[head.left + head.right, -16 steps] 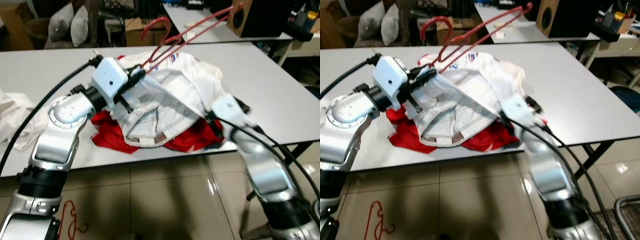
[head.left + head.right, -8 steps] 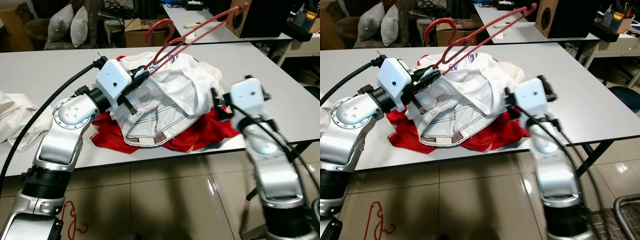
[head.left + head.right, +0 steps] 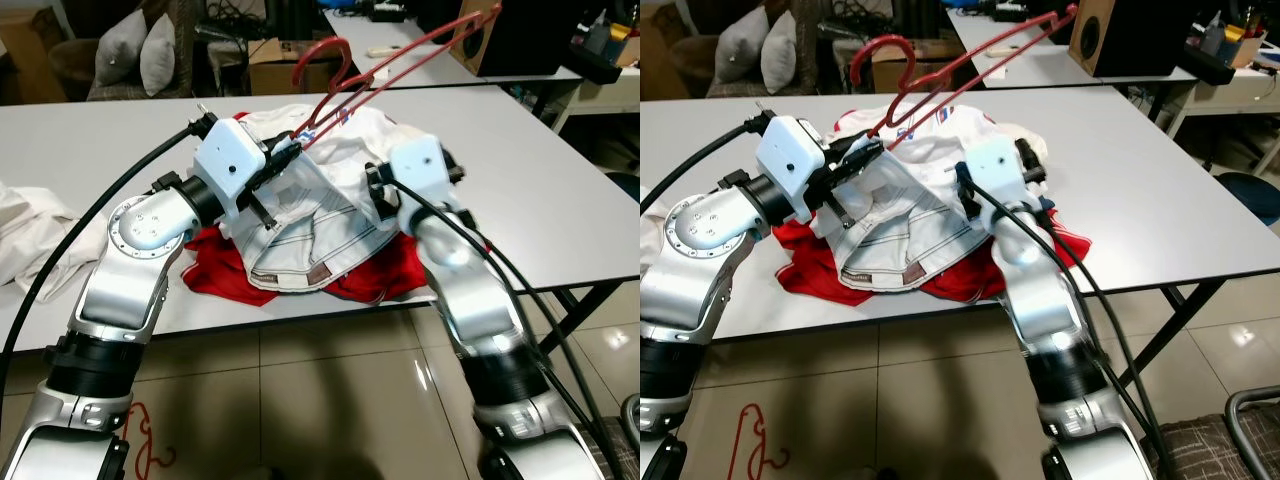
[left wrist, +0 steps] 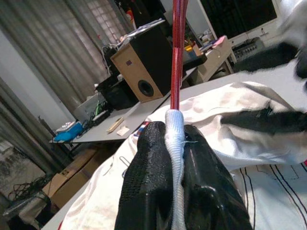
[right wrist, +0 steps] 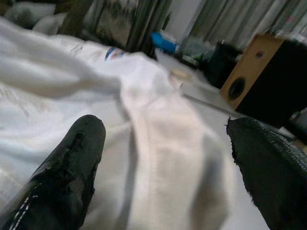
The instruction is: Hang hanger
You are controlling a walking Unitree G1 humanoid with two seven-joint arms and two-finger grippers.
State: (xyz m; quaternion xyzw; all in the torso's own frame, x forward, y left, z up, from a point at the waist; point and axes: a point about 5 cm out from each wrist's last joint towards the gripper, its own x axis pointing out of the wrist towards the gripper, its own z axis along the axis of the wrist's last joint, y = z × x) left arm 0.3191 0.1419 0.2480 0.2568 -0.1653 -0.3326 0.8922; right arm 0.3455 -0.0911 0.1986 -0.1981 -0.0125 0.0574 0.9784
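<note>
A red hanger [image 4: 177, 52] slants up and to the right above a white garment [image 3: 330, 215] heaped on a red garment [image 3: 215, 270] on the grey table [image 3: 90, 140]. My left gripper [image 3: 290, 150] is at the heap's left side. In the left wrist view it [image 4: 175, 129] is shut on the hanger's lower end together with a fold of the white hem. My right gripper [image 3: 375, 190] lies low over the white garment's right part. In the right wrist view its fingers [image 5: 72, 163] stand wide open, with white cloth below them and nothing held.
Another white cloth [image 3: 30, 230] lies at the table's left edge. A second red hanger [image 3: 145, 440] is on the tiled floor by my left side. Behind stand a further table with a speaker [image 3: 510, 35] and cushions [image 3: 140, 50]. A table leg [image 3: 560, 300] is at the right.
My right arm has risen a little and moved slightly inward from the heap's right side, and its gripper now rests over the white garment. The left gripper has kept its grip, barely moving.
</note>
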